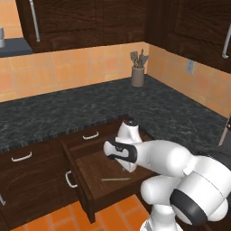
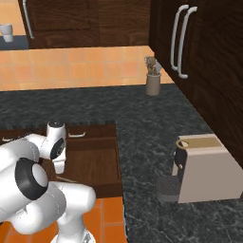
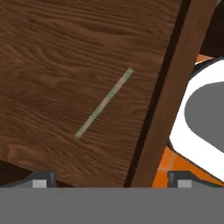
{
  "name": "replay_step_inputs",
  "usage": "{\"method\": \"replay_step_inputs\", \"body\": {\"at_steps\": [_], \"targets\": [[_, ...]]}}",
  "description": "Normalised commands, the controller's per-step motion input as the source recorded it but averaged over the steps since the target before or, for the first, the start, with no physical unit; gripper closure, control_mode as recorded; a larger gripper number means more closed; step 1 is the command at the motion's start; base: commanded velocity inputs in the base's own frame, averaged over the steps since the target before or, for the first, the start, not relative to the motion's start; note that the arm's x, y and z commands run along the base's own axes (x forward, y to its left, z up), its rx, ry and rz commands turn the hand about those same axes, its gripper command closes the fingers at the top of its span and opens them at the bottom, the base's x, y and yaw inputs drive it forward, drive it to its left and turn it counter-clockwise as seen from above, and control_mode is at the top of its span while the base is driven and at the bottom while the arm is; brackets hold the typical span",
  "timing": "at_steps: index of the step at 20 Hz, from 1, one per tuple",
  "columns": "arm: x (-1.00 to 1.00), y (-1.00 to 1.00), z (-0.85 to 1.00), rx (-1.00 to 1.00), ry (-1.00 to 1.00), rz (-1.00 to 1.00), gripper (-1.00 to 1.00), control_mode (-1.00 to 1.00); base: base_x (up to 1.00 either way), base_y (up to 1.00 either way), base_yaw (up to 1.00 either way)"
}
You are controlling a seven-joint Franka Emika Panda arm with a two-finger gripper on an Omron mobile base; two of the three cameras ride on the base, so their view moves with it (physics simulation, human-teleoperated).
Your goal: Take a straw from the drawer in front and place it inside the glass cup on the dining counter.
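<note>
gripper (image 3: 112, 183): jaws spread wide, nothing between them; only the two dark tips show at the bottom of the hand view, one at each side, pointing down into the drawer
straw (image 3: 104, 103): lies flat on the drawer floor, diagonal in the hand view, above and between the two tips, clear of both, touching neither
straw, left base view (image 1: 116, 179): thin pale stick on the drawer bottom, just below and slightly left of the hand, toward the drawer's front
straw, right base view (image 2: 66, 179): thin pale line beside the hand, partly cut off by the arm
drawer (image 1: 85, 189): pulled out, shallow, dark brown wood; straw sits loose on its floor
drawer side wall (image 3: 166, 96): dark wood strip running up the right of the hand view, right of the straw, close to the right tip
drawer handle (image 1: 70, 179): small silver bar on the open front panel
arm (image 1: 171, 162): white, reaches over the open drawer from the near side, hand hangs above the drawer's middle; it hides part of the drawer in both base views
floor (image 1: 113, 216): orange tiles under the drawer front
neighbouring drawers (image 1: 21, 157): shut, silver handles, left of and behind the open one
black counter (image 1: 67, 113): speckled granite, runs behind and to the right of the drawer
coffee machine (image 2: 204, 168): beige, on the counter right of the drawer, well apart from the hand
utensil holder (image 1: 137, 72): grey pot with tools, far back at the tan tiled wall
upper cabinets (image 2: 190, 42): dark wood, upright silver handles
cup (image 2: 6, 32): small whitish, far top left, on a distant surface
</note>
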Motion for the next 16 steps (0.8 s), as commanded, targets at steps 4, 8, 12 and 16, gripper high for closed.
{"method": "replay_step_inputs", "body": {"at_steps": [4,8,12,16], "targets": [[-0.02,0.01,0.15,-0.24,-0.02,0.52,-1.0,-1.0,0.0,0.0,0.0],[-0.01,0.01,0.0,-0.16,0.0,0.62,-1.0,-1.0,0.0,0.0,0.0],[0.0,-0.01,-0.01,-0.08,0.0,0.7,-1.0,-1.0,0.0,0.0,0.0],[-0.16,-0.02,-0.18,-0.01,0.0,0.7,-1.0,-1.0,0.0,0.0,0.0]]}}
